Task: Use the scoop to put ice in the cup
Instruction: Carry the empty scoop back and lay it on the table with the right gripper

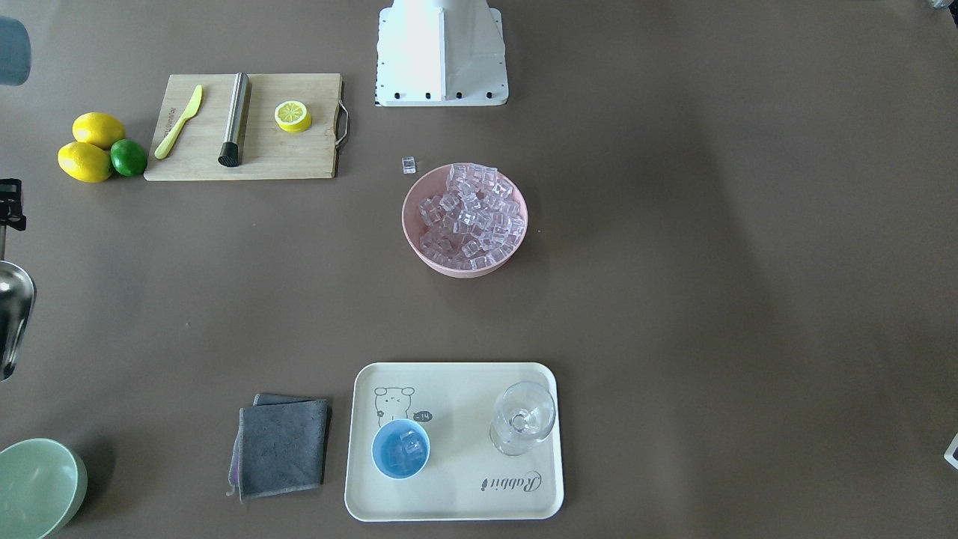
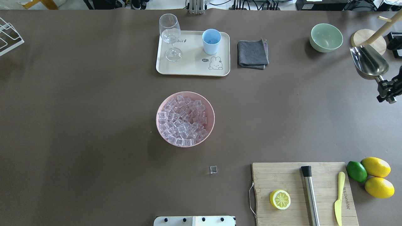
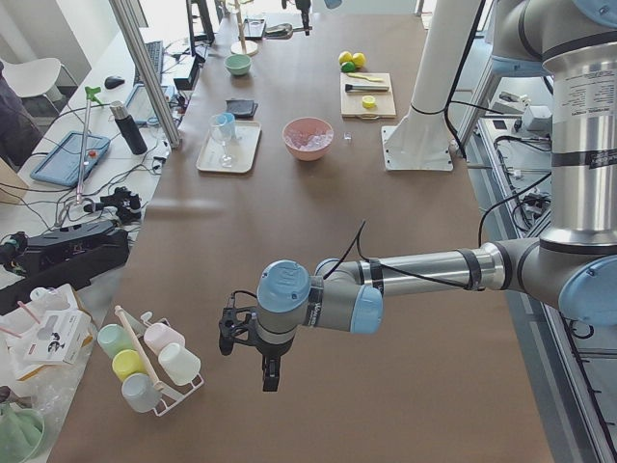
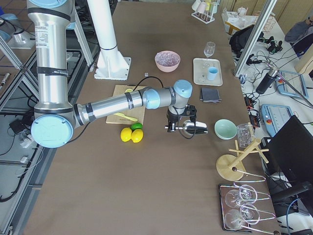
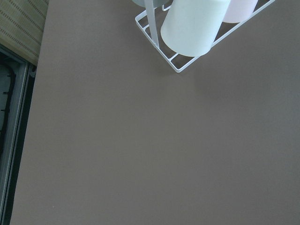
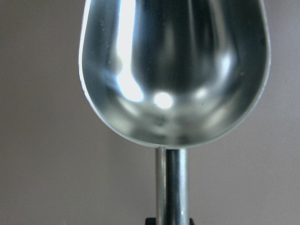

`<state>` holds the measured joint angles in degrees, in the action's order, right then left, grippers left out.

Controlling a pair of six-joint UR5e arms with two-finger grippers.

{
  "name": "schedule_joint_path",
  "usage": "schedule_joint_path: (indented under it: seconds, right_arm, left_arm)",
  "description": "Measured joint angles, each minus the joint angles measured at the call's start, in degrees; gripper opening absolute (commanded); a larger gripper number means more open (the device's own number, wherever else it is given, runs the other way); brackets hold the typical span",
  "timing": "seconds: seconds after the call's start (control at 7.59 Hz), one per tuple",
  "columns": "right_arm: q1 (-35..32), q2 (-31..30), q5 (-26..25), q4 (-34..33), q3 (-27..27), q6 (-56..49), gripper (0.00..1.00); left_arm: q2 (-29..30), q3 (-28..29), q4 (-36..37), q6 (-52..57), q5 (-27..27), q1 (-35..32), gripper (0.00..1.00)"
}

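The right gripper (image 2: pixel 383 85) is clamped on the short handle of the scoop (image 2: pixel 370 61) and holds it in the air, well apart from the pink bowl (image 2: pixel 157 116), out toward the robot's right. The trough is bare (the right wrist view shows only polished steel). The ice (image 2: pixel 183 121) is heaped in the bowl, and one stray cube (image 2: pixel 213 169) lies on the table near it, on the robot's side. The cup (image 2: pixel 211 44) stands beyond the bowl, on a cream tray (image 2: pixel 191 69), with a few cubes already inside.

This looks like the end of the loading, with the scoop being put away. The next move calls for carrying the scoop further from the bowl, setting it down, then letting go.

The left gripper (image 3: pixel 269 371) hangs far from the bowl on the other side, and I cannot tell how its jaws stand.
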<state>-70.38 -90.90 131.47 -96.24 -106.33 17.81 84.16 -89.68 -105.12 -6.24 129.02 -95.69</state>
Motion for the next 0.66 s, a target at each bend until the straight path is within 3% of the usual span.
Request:
schedule_joint_path:
  seconds: [0.4,0.66]
  right_arm:
    - [-2.8,-5.1,4.0,14.3,10.1,2.3,0.00]
    - [-2.9,-5.0,4.5,16.8,12.7,2.6,0.00]
  left_arm:
    - [0.4,-1.1,-0.1,0.0,0.2,2.1,0.99]
    - [0.6,-1.8,-0.1,0.0,0.2,5.3,0.99]
